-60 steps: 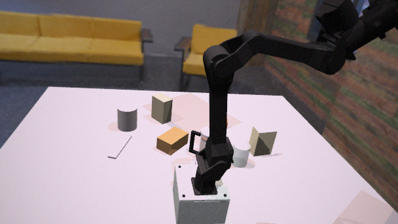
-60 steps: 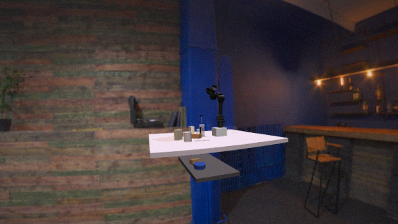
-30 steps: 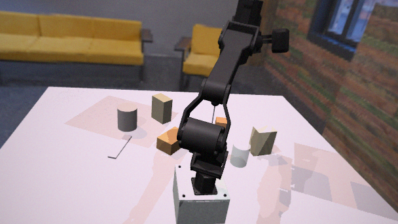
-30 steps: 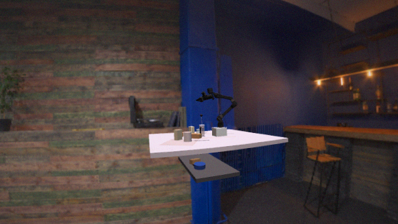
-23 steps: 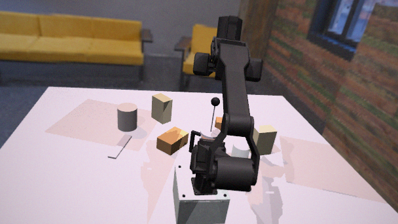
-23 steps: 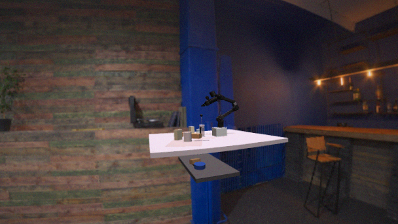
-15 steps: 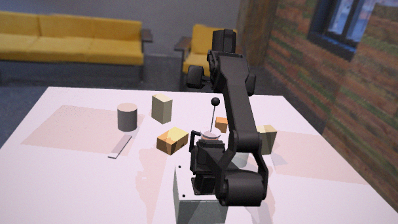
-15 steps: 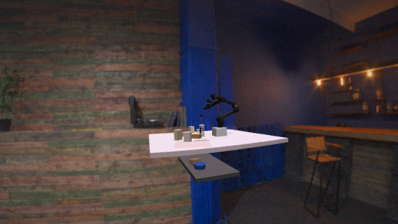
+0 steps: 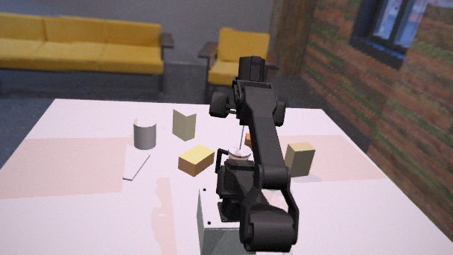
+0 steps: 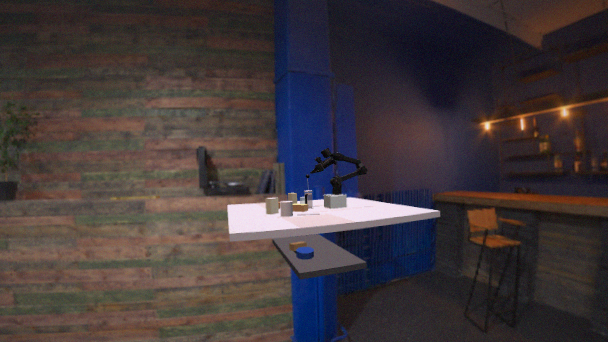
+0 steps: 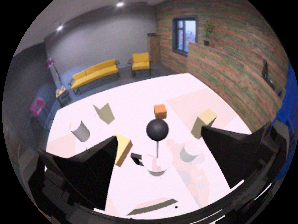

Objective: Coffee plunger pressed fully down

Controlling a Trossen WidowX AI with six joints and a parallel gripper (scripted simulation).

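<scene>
The coffee press (image 11: 157, 163) stands upright on the worktop (image 9: 93, 209), its plunger knob (image 11: 157, 128) raised on its rod. A yellow block (image 9: 196, 159) lies just to one side of it, an olive block (image 9: 299, 158) on the other, a grey cylinder (image 9: 144, 135) farther off. The claw (image 11: 157, 156) hangs above the knob, spread wide and gripping nothing, apart from it.
</scene>
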